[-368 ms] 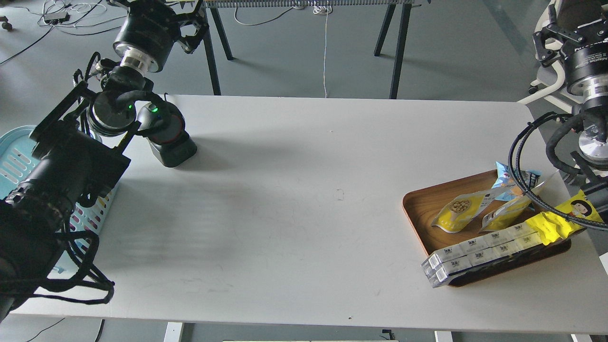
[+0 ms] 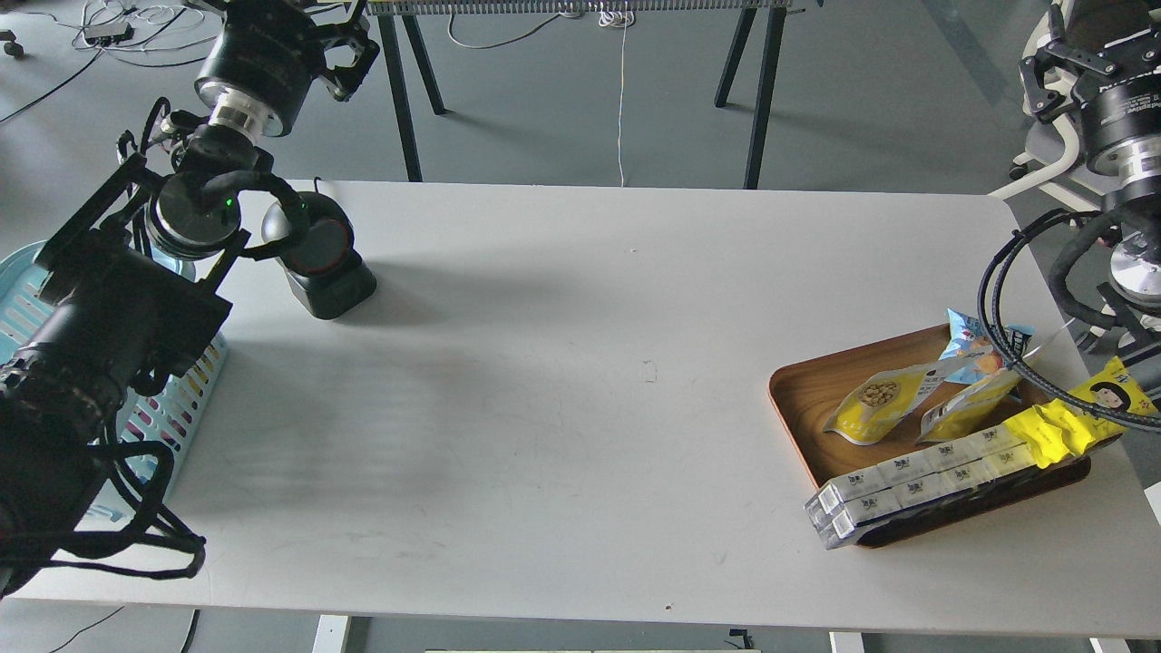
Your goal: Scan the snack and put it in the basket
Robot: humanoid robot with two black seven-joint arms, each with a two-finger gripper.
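The snack (image 2: 878, 402), a yellow pouch with a round picture of tan beans, lies flat on the brown wooden tray (image 2: 803, 392) at the right of the table. The light blue basket (image 2: 20, 304) stands at the table's left edge, mostly hidden behind my left arm. My left gripper (image 2: 349, 45) is up at the far left, beyond the table's back edge, holding nothing that I can see. My right gripper (image 2: 1043, 68) is up at the far right, well above and behind the tray, also holding nothing. Both are seen small and dark, so I cannot tell whether their fingers are open or shut.
A black scanner (image 2: 322, 263) with a red ring stands at the back left of the white table (image 2: 562, 363). The tray also holds a second yellow pouch (image 2: 963, 410), a blue packet (image 2: 970, 340), a long yellow wrapper (image 2: 1061, 422) and a clear pack of white boxes (image 2: 907, 485).
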